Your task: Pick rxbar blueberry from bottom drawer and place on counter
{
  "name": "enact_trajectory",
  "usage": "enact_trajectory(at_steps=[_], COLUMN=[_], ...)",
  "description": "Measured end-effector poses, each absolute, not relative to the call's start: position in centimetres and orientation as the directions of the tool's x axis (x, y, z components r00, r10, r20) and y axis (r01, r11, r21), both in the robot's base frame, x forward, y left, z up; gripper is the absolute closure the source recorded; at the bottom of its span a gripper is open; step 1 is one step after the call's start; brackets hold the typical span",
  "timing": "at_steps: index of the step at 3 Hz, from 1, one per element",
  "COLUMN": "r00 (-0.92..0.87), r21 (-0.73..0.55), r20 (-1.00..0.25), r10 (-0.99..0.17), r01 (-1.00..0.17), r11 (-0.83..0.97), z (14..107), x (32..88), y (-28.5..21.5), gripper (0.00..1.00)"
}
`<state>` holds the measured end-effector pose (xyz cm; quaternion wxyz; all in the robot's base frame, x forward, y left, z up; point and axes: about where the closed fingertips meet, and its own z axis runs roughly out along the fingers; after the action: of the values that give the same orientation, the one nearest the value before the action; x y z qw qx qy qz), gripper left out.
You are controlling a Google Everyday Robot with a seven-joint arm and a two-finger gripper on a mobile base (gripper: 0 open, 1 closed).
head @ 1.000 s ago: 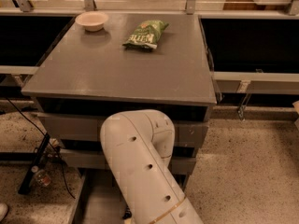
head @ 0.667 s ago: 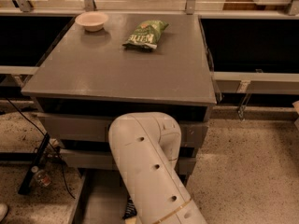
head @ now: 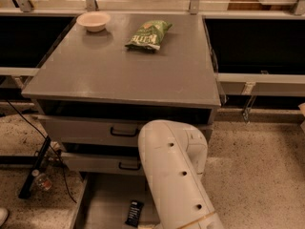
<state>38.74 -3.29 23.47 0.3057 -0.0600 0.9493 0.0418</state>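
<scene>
The rxbar blueberry point(head: 134, 213), a small dark bar with pale lettering, lies flat on the floor of the open bottom drawer point(head: 102, 202), just left of my arm. My white arm link point(head: 174, 175) rises from the bottom edge in front of the cabinet and covers the drawer's right part. The gripper itself does not show; it is hidden behind the arm or below the frame's bottom edge. The grey counter point(head: 119, 70) lies above the drawers.
A green chip bag point(head: 148, 34) and a pale bowl point(head: 93, 20) sit at the back of the counter. Two upper drawers with black handles point(head: 125, 132) stand slightly ajar. A bottle point(head: 40, 180), a black stand and cables are on the floor at left.
My arm link has shifted to the right and slightly down. The dark bar in the bottom drawer now shows more fully beside it.
</scene>
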Motion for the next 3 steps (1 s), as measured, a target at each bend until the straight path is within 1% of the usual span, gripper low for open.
enact_trajectory(at_steps=[1, 3], r00=[-0.801, -0.81], r21=[0.041, 0.032], r20=[-0.593, -0.587], r10=[-0.085, -0.005], r01=[-0.136, -0.029], r11=[0.99, 0.999], z=[23.6, 24.3], x=[38.9, 42.3], y=[-3.4, -7.3], gripper=[0.0, 0.0])
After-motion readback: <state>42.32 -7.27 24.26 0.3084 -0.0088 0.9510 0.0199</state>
